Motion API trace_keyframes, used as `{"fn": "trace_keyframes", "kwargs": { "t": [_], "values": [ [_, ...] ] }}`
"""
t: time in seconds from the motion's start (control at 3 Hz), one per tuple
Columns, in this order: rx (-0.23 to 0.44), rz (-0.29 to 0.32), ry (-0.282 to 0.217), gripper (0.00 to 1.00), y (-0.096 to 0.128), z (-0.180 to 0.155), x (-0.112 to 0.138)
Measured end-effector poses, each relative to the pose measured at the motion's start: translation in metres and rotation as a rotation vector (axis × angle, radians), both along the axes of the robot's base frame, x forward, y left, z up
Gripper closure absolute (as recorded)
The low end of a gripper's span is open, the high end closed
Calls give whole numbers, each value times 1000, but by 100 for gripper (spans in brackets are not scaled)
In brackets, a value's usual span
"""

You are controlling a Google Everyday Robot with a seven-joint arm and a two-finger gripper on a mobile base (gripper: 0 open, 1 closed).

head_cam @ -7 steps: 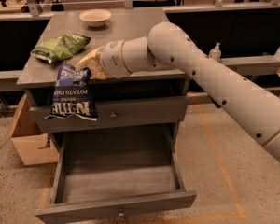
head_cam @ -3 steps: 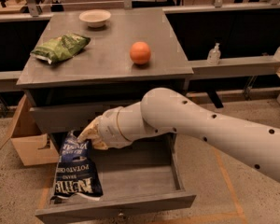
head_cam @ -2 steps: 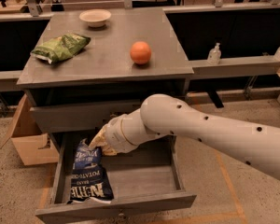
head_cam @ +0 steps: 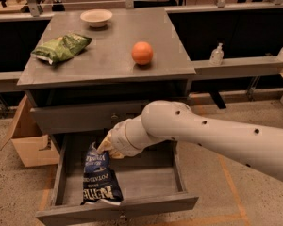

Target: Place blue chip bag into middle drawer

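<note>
The blue chip bag (head_cam: 99, 177), dark navy with white lettering, hangs inside the open middle drawer (head_cam: 179, 175) on its left side, its bottom end near the drawer front. My gripper (head_cam: 106, 147) reaches into the drawer from the right and sits at the bag's top edge, holding it. The white arm crosses the drawer's right half and hides part of the drawer floor behind it.
On the grey cabinet top (head_cam: 108, 60) lie a green chip bag (head_cam: 61, 47), an orange (head_cam: 142, 53) and a small bowl (head_cam: 96, 18). A closed drawer front (head_cam: 75, 118) is above the open one. A cardboard box (head_cam: 26, 142) stands at the left.
The arm came down from the cabinet top with the bag and lowered it into the open drawer. The bag still hangs from the gripper.
</note>
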State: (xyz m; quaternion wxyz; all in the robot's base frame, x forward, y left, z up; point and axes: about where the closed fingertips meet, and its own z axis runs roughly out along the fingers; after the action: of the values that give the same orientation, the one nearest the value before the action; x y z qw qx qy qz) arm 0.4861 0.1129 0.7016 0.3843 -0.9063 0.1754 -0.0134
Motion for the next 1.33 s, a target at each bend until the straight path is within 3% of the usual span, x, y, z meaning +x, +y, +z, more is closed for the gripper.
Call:
{"fn": "trace_keyframes", "kwargs": {
  "t": [0.67,1.33],
  "values": [
    [-123,-54,-59,100,-34,-60,13],
    [-152,-111,-139,100,-56,-118,46]
  ]
}}
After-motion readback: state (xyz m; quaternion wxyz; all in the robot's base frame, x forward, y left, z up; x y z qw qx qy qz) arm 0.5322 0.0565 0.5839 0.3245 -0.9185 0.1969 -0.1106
